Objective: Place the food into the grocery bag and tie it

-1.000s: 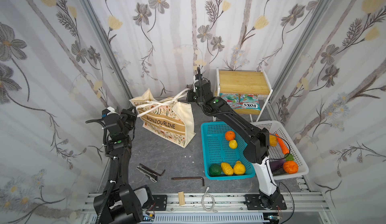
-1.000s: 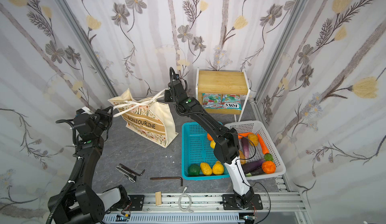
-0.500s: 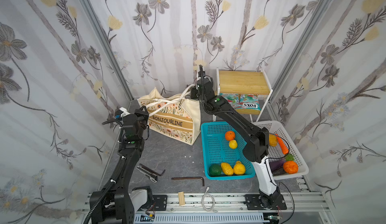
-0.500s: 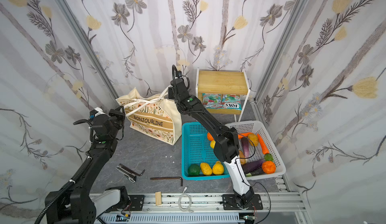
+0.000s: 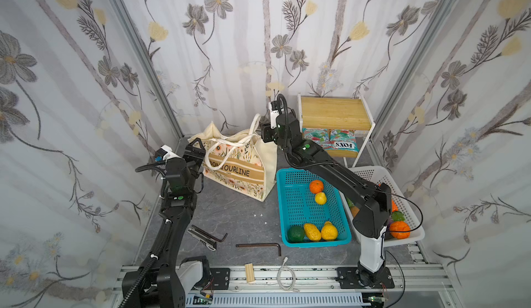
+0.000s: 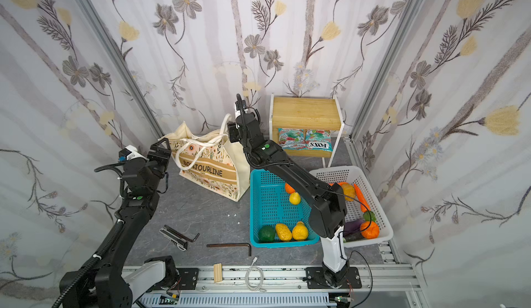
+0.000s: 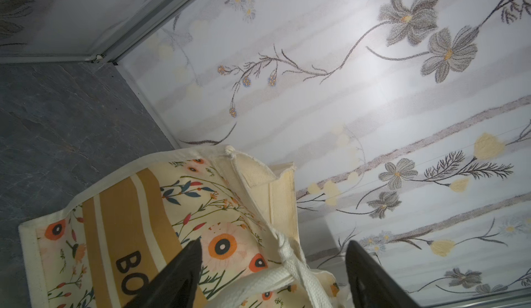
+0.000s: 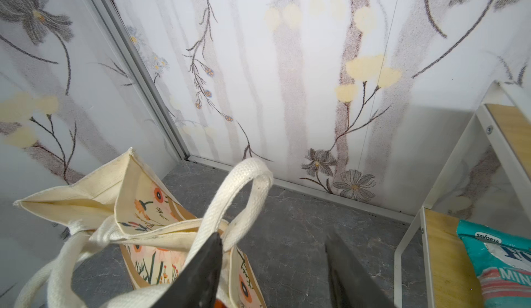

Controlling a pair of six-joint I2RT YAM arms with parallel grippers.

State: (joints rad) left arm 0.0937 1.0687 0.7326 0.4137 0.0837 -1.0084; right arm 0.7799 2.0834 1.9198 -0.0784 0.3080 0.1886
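Nearest, by the rail, lie a small wooden block [image 5: 249,273] and a coiled white cable [image 5: 286,276]; just beyond, on the grey desk [image 5: 235,214], are a long hex key [image 5: 258,246] and a smaller one [image 5: 212,236]. To the right a teal basket [image 5: 296,206] holds a green fruit [image 5: 296,233], two yellow fruits [image 5: 312,231], a lemon [image 5: 320,198] and an orange [image 5: 316,186]; a white basket [image 5: 370,174] of more produce sits against its right side, partly behind the right arm.

Farther back the grocery bag [image 5: 238,171] stands upright near the back-left corner, its rope handles [image 8: 244,174] looped over the top. The left gripper [image 7: 273,242] is at the bag's left end, released, jaws spread wide with a handle strand lying loose between them; the right gripper [image 8: 274,234] is at the bag's right top edge, jaws apart and holding nothing, a handle loop leaning on one finger.

Farthest, a wooden shelf [image 5: 333,114] carries two snack packets [image 5: 330,142].
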